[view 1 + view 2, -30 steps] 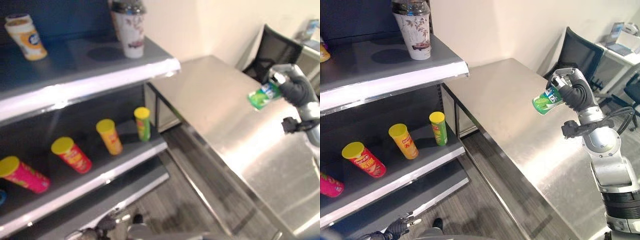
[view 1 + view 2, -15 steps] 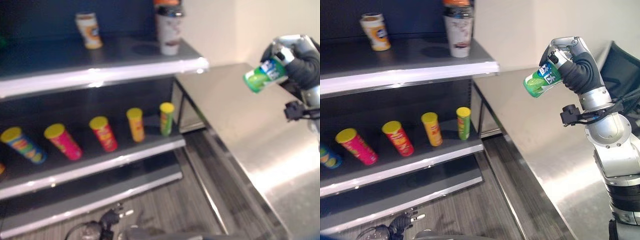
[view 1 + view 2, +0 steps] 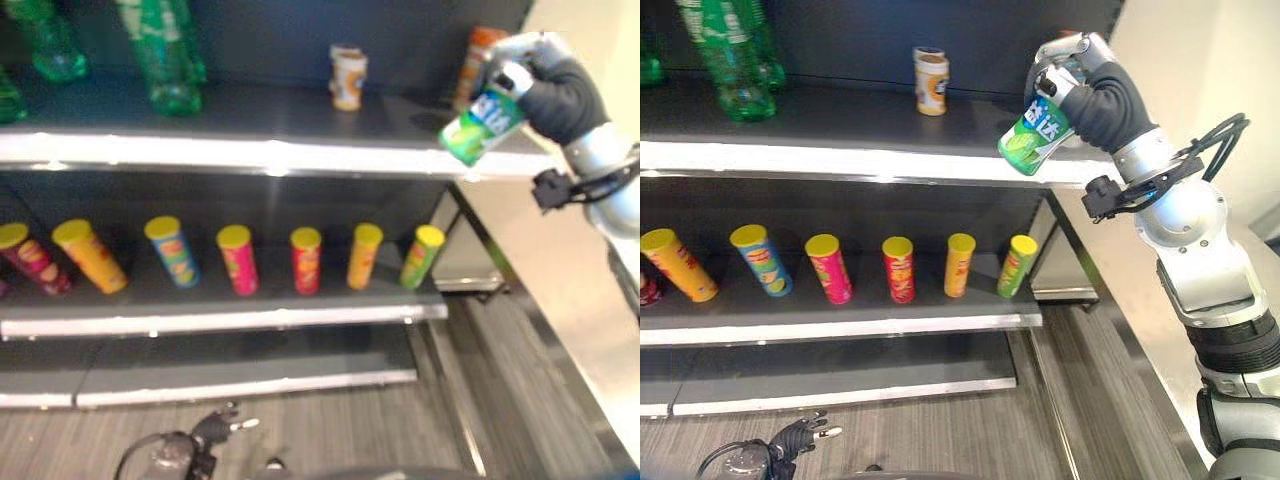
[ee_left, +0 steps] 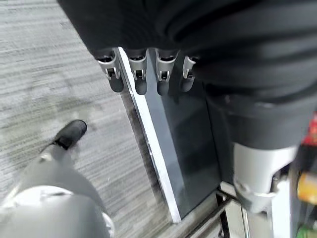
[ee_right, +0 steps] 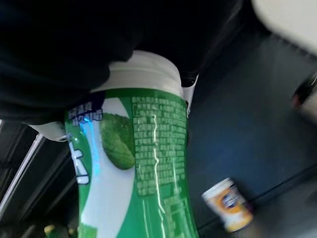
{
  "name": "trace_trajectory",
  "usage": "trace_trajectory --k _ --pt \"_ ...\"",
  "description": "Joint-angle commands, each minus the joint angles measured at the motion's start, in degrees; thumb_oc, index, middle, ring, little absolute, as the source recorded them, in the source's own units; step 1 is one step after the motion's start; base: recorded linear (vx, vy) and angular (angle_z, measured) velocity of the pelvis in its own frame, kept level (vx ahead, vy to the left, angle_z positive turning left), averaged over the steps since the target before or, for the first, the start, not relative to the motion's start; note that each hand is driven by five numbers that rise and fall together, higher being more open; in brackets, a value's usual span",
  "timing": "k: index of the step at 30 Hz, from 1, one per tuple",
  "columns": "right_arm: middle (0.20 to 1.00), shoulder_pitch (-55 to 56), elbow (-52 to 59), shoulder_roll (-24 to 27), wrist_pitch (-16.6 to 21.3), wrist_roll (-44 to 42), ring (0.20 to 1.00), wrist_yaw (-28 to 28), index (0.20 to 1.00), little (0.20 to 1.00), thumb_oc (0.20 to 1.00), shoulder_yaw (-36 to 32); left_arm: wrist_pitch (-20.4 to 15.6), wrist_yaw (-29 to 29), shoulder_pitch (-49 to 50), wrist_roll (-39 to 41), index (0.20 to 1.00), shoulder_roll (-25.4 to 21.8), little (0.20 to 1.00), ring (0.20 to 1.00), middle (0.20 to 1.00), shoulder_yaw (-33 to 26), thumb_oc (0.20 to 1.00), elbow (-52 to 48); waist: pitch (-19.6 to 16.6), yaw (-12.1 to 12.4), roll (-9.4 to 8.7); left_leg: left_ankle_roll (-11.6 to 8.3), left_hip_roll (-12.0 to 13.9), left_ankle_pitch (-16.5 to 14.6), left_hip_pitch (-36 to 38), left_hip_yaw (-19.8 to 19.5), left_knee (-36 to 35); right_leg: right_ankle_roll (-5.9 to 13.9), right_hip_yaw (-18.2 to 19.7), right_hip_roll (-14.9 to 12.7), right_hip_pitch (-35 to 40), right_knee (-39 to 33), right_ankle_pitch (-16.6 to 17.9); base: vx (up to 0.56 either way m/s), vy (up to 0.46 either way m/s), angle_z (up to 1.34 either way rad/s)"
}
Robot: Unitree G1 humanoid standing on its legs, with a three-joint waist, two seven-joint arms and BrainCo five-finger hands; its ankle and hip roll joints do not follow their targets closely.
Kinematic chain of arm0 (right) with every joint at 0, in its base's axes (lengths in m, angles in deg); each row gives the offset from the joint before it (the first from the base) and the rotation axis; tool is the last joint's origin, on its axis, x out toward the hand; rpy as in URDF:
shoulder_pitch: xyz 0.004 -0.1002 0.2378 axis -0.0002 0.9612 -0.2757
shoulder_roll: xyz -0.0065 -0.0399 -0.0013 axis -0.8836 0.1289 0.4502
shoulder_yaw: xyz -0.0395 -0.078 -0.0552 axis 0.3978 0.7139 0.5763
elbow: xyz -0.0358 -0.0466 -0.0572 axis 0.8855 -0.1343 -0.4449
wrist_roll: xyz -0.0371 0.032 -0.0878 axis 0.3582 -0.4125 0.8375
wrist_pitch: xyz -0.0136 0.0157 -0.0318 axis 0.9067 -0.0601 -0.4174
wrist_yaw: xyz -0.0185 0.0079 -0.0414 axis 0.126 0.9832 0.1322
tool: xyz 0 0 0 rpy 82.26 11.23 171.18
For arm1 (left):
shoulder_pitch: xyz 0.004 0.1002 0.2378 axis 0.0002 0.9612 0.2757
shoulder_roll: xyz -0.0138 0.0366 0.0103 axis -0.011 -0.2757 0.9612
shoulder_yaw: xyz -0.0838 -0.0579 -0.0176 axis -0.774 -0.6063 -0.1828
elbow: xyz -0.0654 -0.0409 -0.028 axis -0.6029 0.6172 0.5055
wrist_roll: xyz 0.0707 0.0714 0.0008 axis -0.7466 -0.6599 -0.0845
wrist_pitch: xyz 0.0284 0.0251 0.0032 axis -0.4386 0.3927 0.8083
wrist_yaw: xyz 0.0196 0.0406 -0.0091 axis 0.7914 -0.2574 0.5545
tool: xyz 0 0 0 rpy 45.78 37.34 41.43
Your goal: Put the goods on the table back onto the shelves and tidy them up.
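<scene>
Left eye view: right hand [image 3: 555, 95], raised at the right end of the upper shelf [image 3: 250, 150], fingers curled round a green bottle [image 3: 482, 125] with a white cap end in the palm; bottle tilted, its base pointing down toward the shelf's front edge. On the upper shelf: a small orange-and-white cup [image 3: 347, 78] near the middle, green plastic bottles [image 3: 160, 55] toward the left end, an orange-topped item partly hidden behind the hand. On the lower shelf [image 3: 220, 320]: a row of yellow-lidded tubes [image 3: 305, 260], spaced apart, several leaning. Steel table [image 3: 590, 300] to the right of the shelves. Left hand [image 3: 215, 425] low over the grey floor.

Right eye view: same items; green bottle [image 3: 1035, 135] clamped in the right hand [image 3: 1095, 90], held in front of the upper shelf's right end, not touching it; orange-and-white cup [image 3: 931, 82] well to its left.

Left wrist view: left hand [image 4: 143, 74], fingers straight and hanging relaxed, holding nothing, over striped grey floor and a dark base panel with a pale edge.

Right wrist view: green bottle [image 5: 133, 163] seen close, white cap under the dark cover; orange-and-white cup [image 5: 228, 204] on the dark shelf beyond.
</scene>
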Motion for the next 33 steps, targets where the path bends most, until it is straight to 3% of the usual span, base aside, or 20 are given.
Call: trace_trajectory --k 1,2,3,4,5,7,8,11,14,15,33 --pt "0.2 -9.6 -4.59 3.67 -0.93 2.95 0.2 0.04 0.2 0.2 0.2 1.93 -1.04 -0.2 -1.34 -0.06 1.0 -1.92 1.0 1.0 1.0 1.11 1.0 -2.66 0.91 0.54 1.47 -4.8 3.28 -2.67 7.75 -3.7 -1.66 3.13 3.25 -2.36 -5.94 4.42 8.23 -0.01 0.1 0.23" --pt "0.2 -11.67 -5.71 3.61 -1.46 2.72 0.2 0.54 0.2 0.2 0.2 4.11 -0.87 -0.1 -1.41 0.36 1.0 -3.2 1.0 1.0 1.0 1.99 1.0 -3.38 1.92 -0.38 1.83 -4.64 3.79 -2.77 7.54 -5.21 -1.66 2.79 8.76 -0.85 -9.28 6.69 7.38 -0.01 0.088 0.26" --pt "0.2 -11.99 -5.89 3.61 -1.41 2.69 0.2 0.51 0.2 0.2 0.2 4.36 -0.86 -0.1 -1.43 0.38 1.0 -3.11 1.0 1.0 1.0 1.92 1.0 -3.38 1.82 -0.25 1.9 -4.66 3.8 -2.83 7.46 -4.98 -1.66 2.77 9.11 -0.87 -9.71 7.0 7.23 0.01 0.024 0.23" --pt "0.2 -13.46 -7.07 4.53 -1.91 3.27 0.2 1.04 0.2 0.2 0.2 5.8 -0.93 -0.04 -1.71 0.98 1.0 -3.7 1.0 1.0 1.0 2.03 1.0 -3.07 1.97 -0.58 1.75 -5.1 4.26 -2.83 7.31 -5.58 -1.66 2.34 12.49 1.33 -11.36 4.43 5.35 0.05 -0.055 0.37" --pt "0.2 -14.44 -8.43 4.98 -2.17 3.6 0.2 1.2 0.2 0.2 0.2 6.24 -0.98 -0.01 -1.77 1.22 1.0 -3.65 1.0 1.0 1.0 1.7 1.0 -2.82 1.74 -0.32 1.76 -5.81 4.7 -2.95 7.19 -5.67 -1.66 2.0 13.58 2.98 -11.54 -0.71 3.94 0.05 -0.061 0.32" --pt "0.2 -15.48 -8.36 6.71 -2.51 4.15 0.2 0.07 0.2 0.2 0.2 6.41 -1.42 0.48 -1.81 1.23 1.0 -3.81 1.0 1.0 1.0 1.53 1.0 -3.54 1.78 -0.01 1.08 -6.04 4.93 -1.4 6.21 -6.58 -1.66 1.44 14.62 4.6 -9.95 -5.38 4.6 0.0 -0.119 0.4" --pt "0.2 -14.57 -8.47 6.22 -2.59 3.57 0.2 1.44 0.2 0.2 0.2 6.4 -1.23 0.74 -1.63 1.18 1.0 -3.5 1.0 1.0 1.0 0.92 1.0 -2.36 1.09 -0.14 0.59 -6.43 5.66 -1.0 5.93 -6.61 -1.66 0.88 14.56 5.96 -8.63 -7.71 2.75 0.04 -0.158 0.66" --pt "0.2 -14.44 -11.25 6.63 -2.51 2.99 0.2 1.67 0.2 0.2 0.2 6.76 -0.71 0.24 0.37 1.31 1.0 -2.53 1.0 1.0 1.0 1.39 1.0 -3.24 -0.99 1.61 -0.61 -7.38 6.64 -0.08 5.53 -6.4 -1.66 0.66 10.2 7.79 -4.9 -11.8 2.11 0.13 -0.122 0.32" --pt "0.2 -14.47 -11.27 6.63 -2.5 2.98 0.2 1.67 0.2 0.2 0.2 6.8 -0.71 0.25 0.39 1.31 1.0 -2.51 1.0 1.0 1.0 1.39 1.0 -3.26 -1.0 1.56 -0.59 -7.39 6.66 -0.07 5.51 -6.45 -1.66 0.65 10.14 7.82 -4.87 -11.84 2.12 0.06 -0.052 0.1" --pt "0.2 -16.61 -13.13 8.28 -3.74 4.47 0.2 2.93 0.2 0.2 0.2 8.54 -0.56 -0.02 1.93 0.91 1.0 -1.4 1.0 1.0 1.0 2.09 1.0 -3.38 -1.57 2.05 -0.72 -8.71 8.12 -0.23 5.91 -7.3 -1.66 0.29 8.22 9.78 -2.45 -13.54 0.4 0.17 -0.133 0.01" --pt "0.2 -17.86 -14.68 6.01 -4.6 7.82 0.2 3.21 0.2 0.2 0.2 10.99 -0.65 0.84 2.49 0.92 1.0 -1.21 1.0 1.0 1.0 1.67 1.0 -3.44 -0.79 3.95 -1.12 -8.85 8.03 -0.13 4.59 -8.29 -1.66 0.15 6.95 10.25 -1.79 -14.46 0.77 0.02 -0.011 0.06"
